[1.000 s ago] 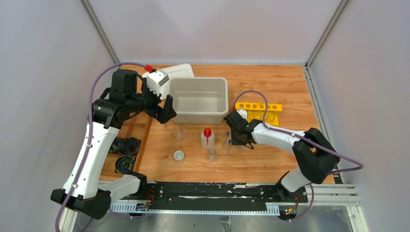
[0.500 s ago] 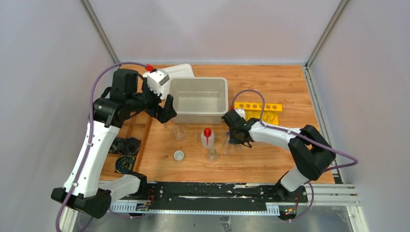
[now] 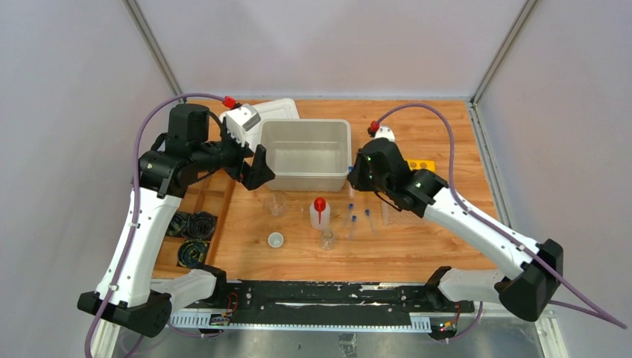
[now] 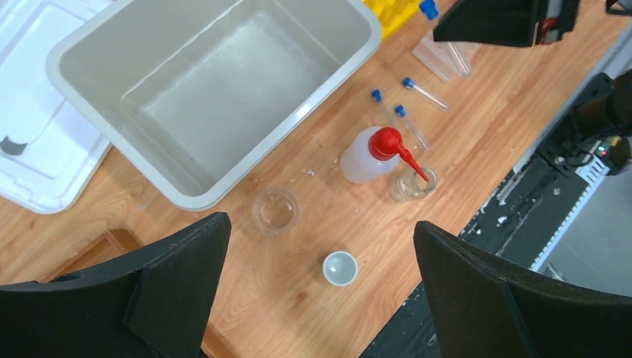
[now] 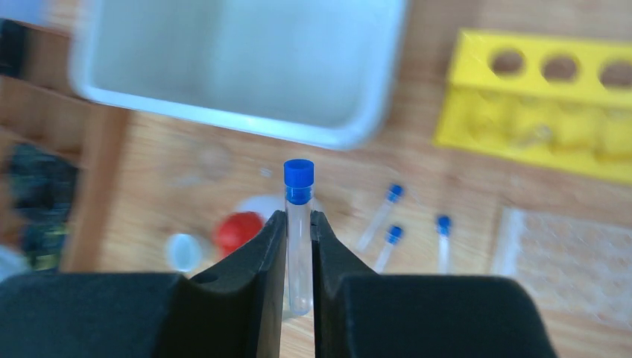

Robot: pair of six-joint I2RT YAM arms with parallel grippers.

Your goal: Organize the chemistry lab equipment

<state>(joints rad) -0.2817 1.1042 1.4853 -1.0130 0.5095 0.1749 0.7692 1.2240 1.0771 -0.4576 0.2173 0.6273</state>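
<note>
- Two arms point(image 3: 477, 224) hover raised — right gripper point(image 5: 298, 216) pinches one blue-capped test tube point(image 5: 298, 257) beside the bin's point(image 3: 305, 121) front-right corner.
- Left gripper point(image 4: 320, 227) spread wide, empty, by the bin's left edge.
- Three tubes point(image 3: 353, 222) lie on open wood point(image 3: 417, 250).

**Two arms over a wooden table point(image 3: 447, 127) of lab ware, one claw on each side of the bin.**

The right claw point(image 3: 356, 177) hangs beside the right wall of the pale bin point(image 3: 307, 121) with a blue-capped test tube point(image 3: 350, 173) at its tip; the tube is gripped between its closed fingers. The left claw point(image 3: 252, 156) stands open at the bin's left wall. In front of the bin are a clear beaker point(image 3: 277, 203), a white squeeze bottle point(image 3: 320, 212) with a red nozzle, a small flask point(image 3: 326, 239) and a tiny white cup point(image 3: 276, 239). Three loose tubes point(image 3: 369, 220) lie just right of the bottle. A yellow rack point(image 3: 422, 164) shows partly behind the right arm. A white lid point(image 3: 283, 109) lies at the bin's far left corner. Black cable coils point(image 3: 195, 224) sit at the left edge.
</note>
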